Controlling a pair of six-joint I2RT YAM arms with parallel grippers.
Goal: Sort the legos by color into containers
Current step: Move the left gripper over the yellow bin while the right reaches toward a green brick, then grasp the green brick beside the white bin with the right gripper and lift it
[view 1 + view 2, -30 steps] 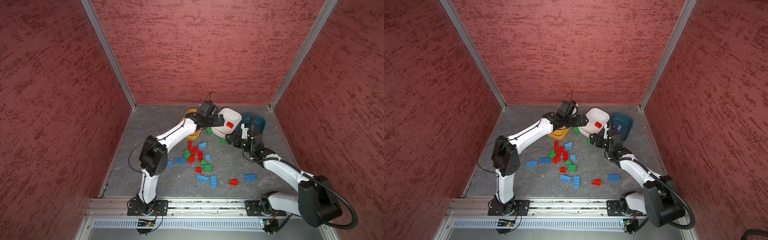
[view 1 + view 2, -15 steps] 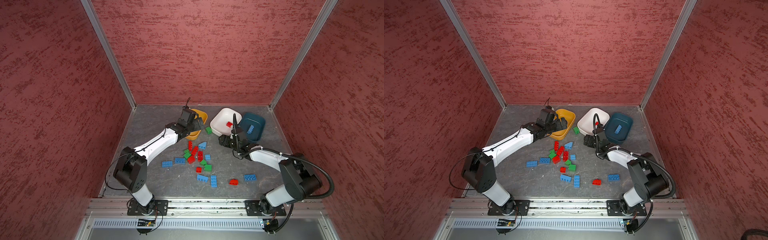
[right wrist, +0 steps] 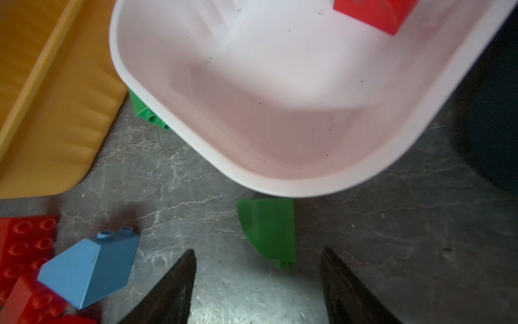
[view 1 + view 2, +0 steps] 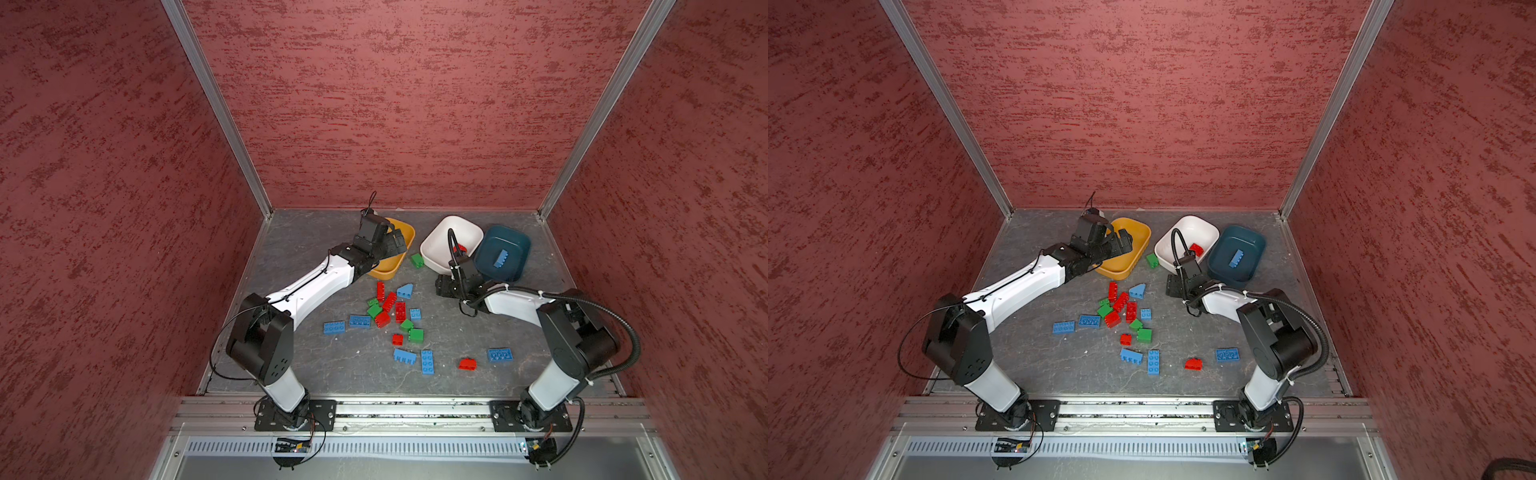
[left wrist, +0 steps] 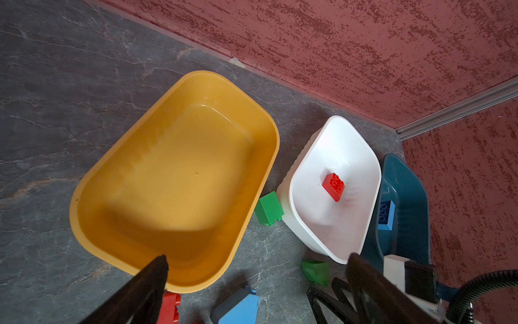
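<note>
A green sloped lego [image 3: 267, 230] lies on the floor just in front of the white container [image 3: 280, 185], hidden under the gripper in both top views. My right gripper [image 3: 258, 252] [image 4: 442, 287] is low over it, open, one finger on each side of its near end, not touching. My left gripper [image 5: 259, 266] [image 4: 395, 243] hangs open and empty over the yellow container [image 5: 173, 283] [image 4: 395, 270]. The white container [image 4: 432, 253] holds a red lego [image 4: 460, 248]. In the teal container [image 4: 515, 270] lies a blue one [image 4: 501, 258].
A green brick [image 4: 417, 260] sits between the yellow and white tubs. Several red, green and blue bricks [image 4: 390, 307] are scattered mid-floor, with a blue sloped one [image 3: 89, 269] next to my right gripper. Red walls close in the back and sides.
My left gripper swung left from the white tub to over the yellow tub. My right gripper moved left and down to the green sloped brick, its jaws narrowing.
</note>
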